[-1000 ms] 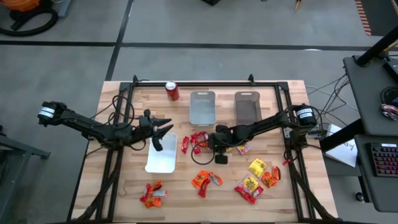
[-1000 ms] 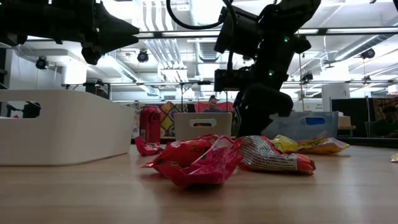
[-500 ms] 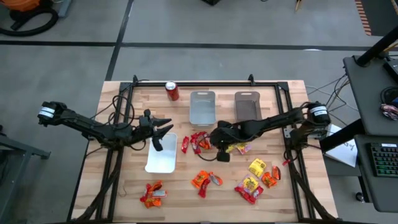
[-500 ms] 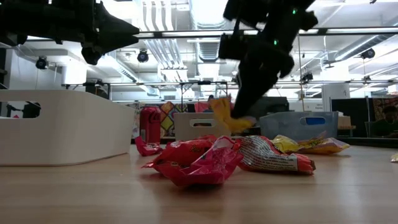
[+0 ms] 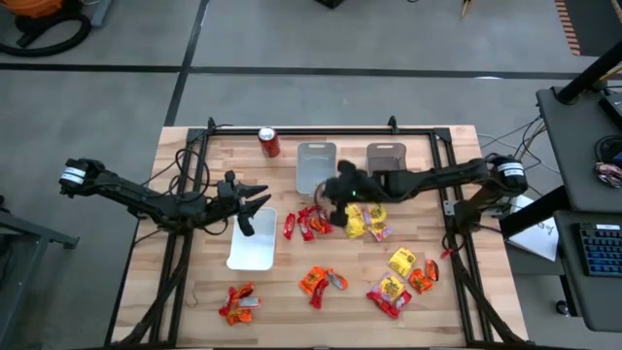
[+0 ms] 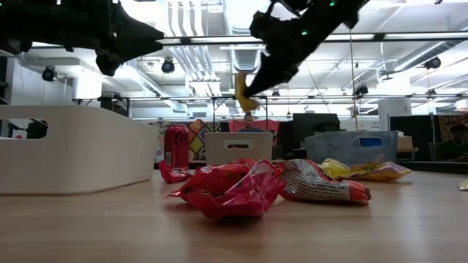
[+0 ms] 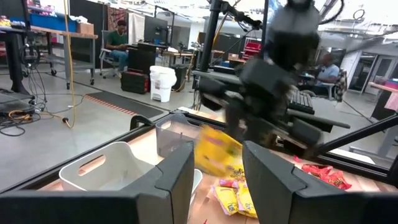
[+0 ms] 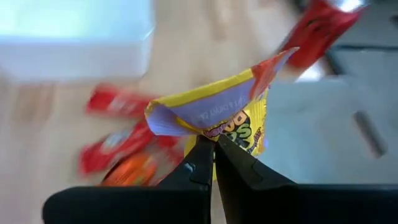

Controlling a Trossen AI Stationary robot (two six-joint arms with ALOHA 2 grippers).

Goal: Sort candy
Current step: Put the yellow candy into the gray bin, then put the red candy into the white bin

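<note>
The candy lies loose on the wooden table: red packets [image 5: 306, 222], yellow ones [image 5: 377, 226], and mixed heaps [image 5: 321, 282] [image 5: 398, 277] [image 5: 238, 303]. My right gripper [image 5: 335, 197] hangs above the red packets, near the clear tray [image 5: 316, 167], and is shut on a yellow packet [image 8: 230, 118], which is also in the low view [image 6: 245, 91] and the left wrist view [image 7: 214, 149]. My left gripper [image 5: 255, 202] stands open and level over the far end of the white tray [image 5: 253, 243], with nothing between its fingers [image 7: 180, 174]. My right gripper pinches one crinkled edge of the yellow packet [image 8: 213, 138] between its two fingertips. The fingers slant downward from the table's right side. The packet is lifted clear of the table and hangs off the fingertips [image 6: 256, 77].
A brownish tray [image 5: 386, 165] stands to the right of the clear one at the back. A red soda can [image 5: 269, 142] stands at the back left. A black frame [image 5: 292, 129] runs around the table's edge. People sit in the room beyond.
My right gripper has risen from the candy in the middle of the table and gone toward the far edge and the clear tray, tipping closer to level. The yellow packet has come up with it, clear of the table.
</note>
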